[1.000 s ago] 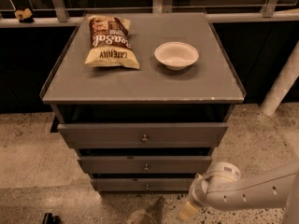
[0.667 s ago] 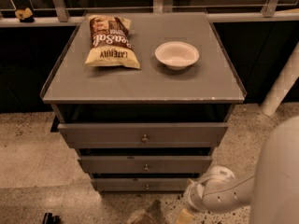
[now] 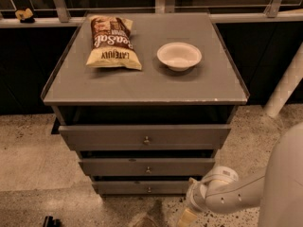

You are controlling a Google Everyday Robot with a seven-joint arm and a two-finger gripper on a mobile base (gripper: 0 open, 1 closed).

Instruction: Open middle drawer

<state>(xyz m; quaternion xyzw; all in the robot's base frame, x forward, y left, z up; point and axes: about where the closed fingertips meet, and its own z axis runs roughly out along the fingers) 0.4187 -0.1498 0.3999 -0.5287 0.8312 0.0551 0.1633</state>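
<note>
- The grey cabinet (image 3: 142,90) is standing in the middle of the scene on a speckled floor (image 3: 28,150), showing three grey drawer fronts on its near face.
- The middle drawer (image 3: 109,166) is sitting between the top drawer (image 3: 94,137), which has the widest front, and the bottom drawer (image 3: 118,187), which has the narrowest.
- Its small round knob (image 3: 148,170) is showing at the centre of its front, in line with the knobs above and below.
- A dark gap is showing along the middle drawer's upper edge (how far the drawer is standing out from the cabinet cannot be told from this angle).
- The gripper (image 3: 188,216) is hanging low at the near right, close to the floor, just beside the cabinet's near right bottom corner and to the right of the bottom drawer.
- It is touching none of the drawers and is lying well apart from the middle drawer's knob, below and to the right of it.
- The jaws are spread wide.
- The pale arm (image 3: 236,197) is reaching in from the right edge toward the cabinet.
- On the cabinet top, a chip bag (image 3: 111,42) is lying flat at the far left, and a white bowl (image 3: 179,56) is sitting upright to its right, apart from it.
- A white post (image 3: 284,86) is leaning at the far right, beyond the cabinet.
</note>
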